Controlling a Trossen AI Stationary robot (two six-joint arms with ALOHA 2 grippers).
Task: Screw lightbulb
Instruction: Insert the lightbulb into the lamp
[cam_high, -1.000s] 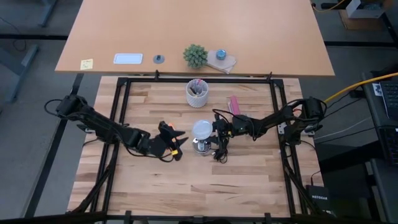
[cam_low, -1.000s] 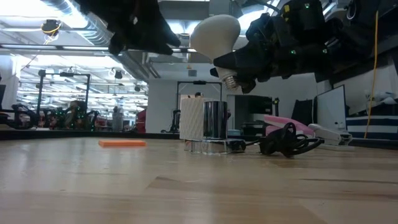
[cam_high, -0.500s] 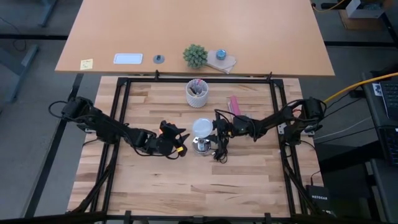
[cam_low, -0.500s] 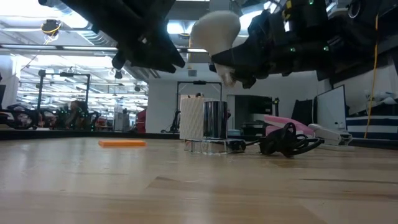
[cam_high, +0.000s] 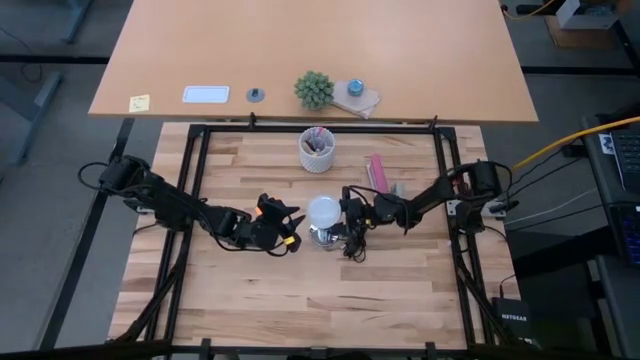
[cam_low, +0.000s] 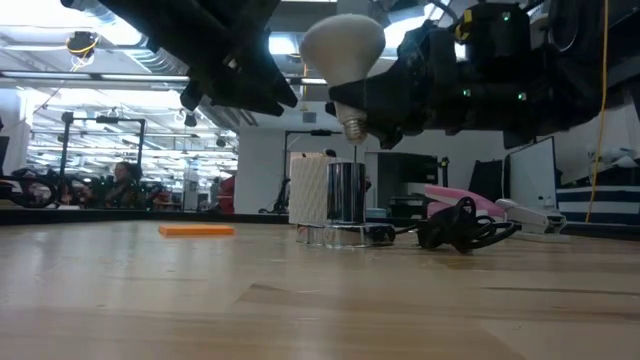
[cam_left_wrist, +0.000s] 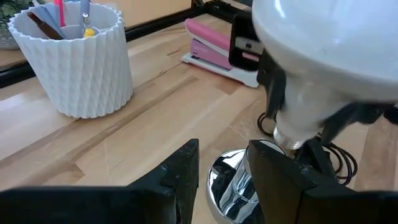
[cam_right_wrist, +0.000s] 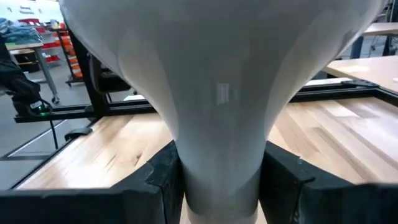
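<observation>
The right hand (cam_high: 347, 212) is closed on the narrow neck of the lightbulb (cam_high: 323, 209), its two dark fingers (cam_right_wrist: 163, 176) pressing either side of the taper. It holds the bulb in the air with the rounded end up and the greyish base down, directly over the silvery fitting (cam_low: 345, 194), base and fitting apart. The left hand (cam_high: 287, 224) hangs just beside the fitting on its other side, fingers (cam_left_wrist: 180, 171) parted a little with nothing between them.

Both work over a light butcher-block bench (cam_high: 250, 290) edged by a black frame (cam_high: 195, 180). Beyond it lies a tan tabletop (cam_high: 420, 60).

On the bench there is one lightbulb, one fitting with one black cord (cam_low: 462, 226), one white ribbed cup of pens (cam_high: 318, 150) and one pink stapler (cam_high: 376, 168). The tan tabletop carries one small green plant (cam_high: 314, 89), one yellow note (cam_high: 139, 102) and one white card (cam_high: 205, 95).

Only the low view shows the gap under the bulb's base, an orange strip (cam_low: 196, 230) on the bench, and the room behind, with ceiling ducts and lit shelving. The high and low views show both arms reaching in from opposite sides. The left wrist view shows the fitting's mirrored top (cam_left_wrist: 231, 185) beneath the bulb.
</observation>
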